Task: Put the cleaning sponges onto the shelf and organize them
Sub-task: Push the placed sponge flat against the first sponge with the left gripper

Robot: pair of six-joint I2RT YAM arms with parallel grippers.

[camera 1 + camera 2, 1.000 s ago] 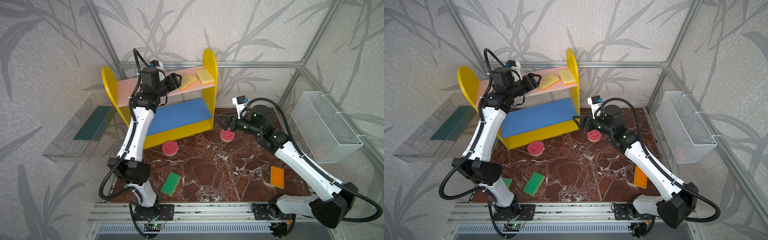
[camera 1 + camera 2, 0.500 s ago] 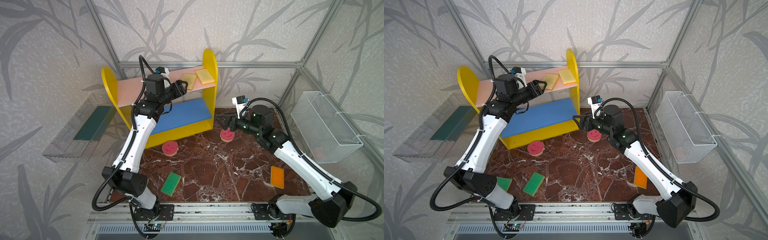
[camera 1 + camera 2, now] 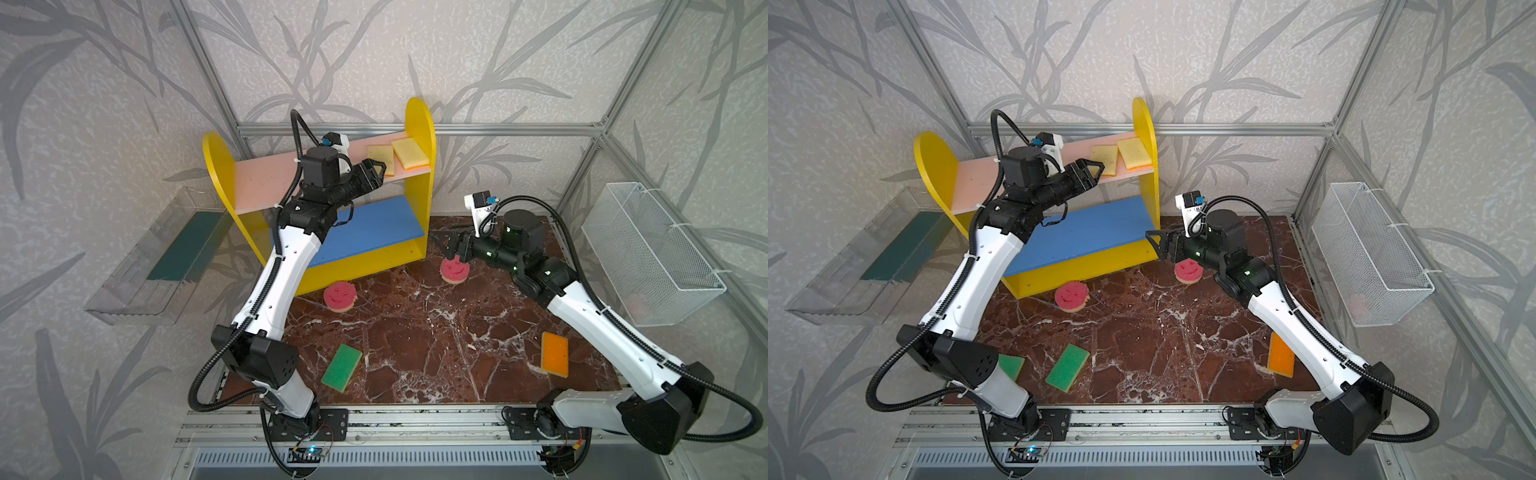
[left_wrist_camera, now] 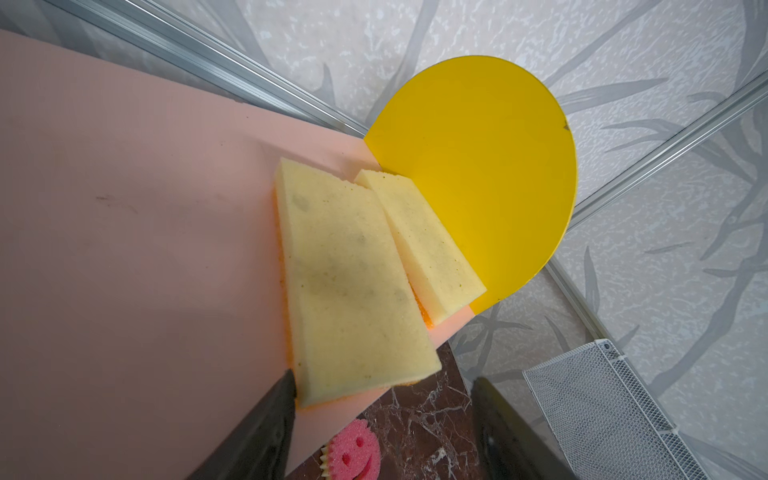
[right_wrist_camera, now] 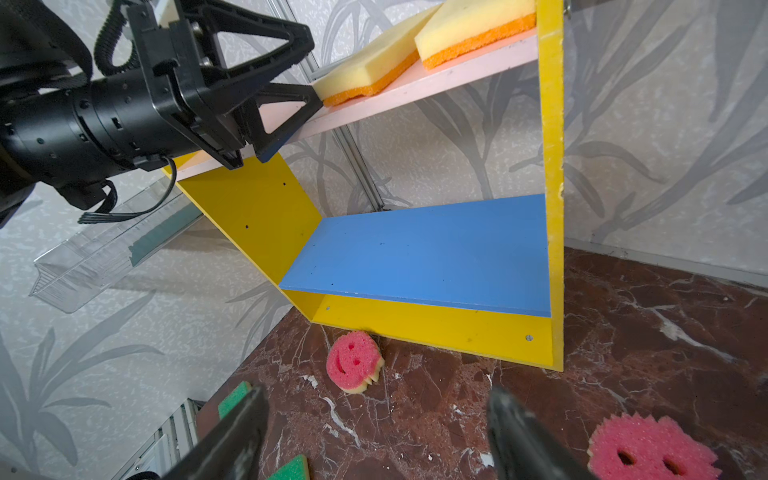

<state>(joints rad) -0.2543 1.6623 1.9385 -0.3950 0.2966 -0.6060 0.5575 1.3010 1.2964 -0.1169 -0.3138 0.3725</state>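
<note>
Mostly bare pink board (image 4: 124, 208); sponge (image 4: 349, 291) seemingly overhangs front edge.

No text, label, brand or number can be read, and only a smiley face is seen cut into the central pink sponge (image 3: 340, 296) and into the second pink sponge (image 3: 456, 271), right of centre in a top view.

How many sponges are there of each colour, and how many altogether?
Pink smiley sponges: 2
Green sponges: 2
Yellow-and-orange sponges: 3
Total: 7
</note>
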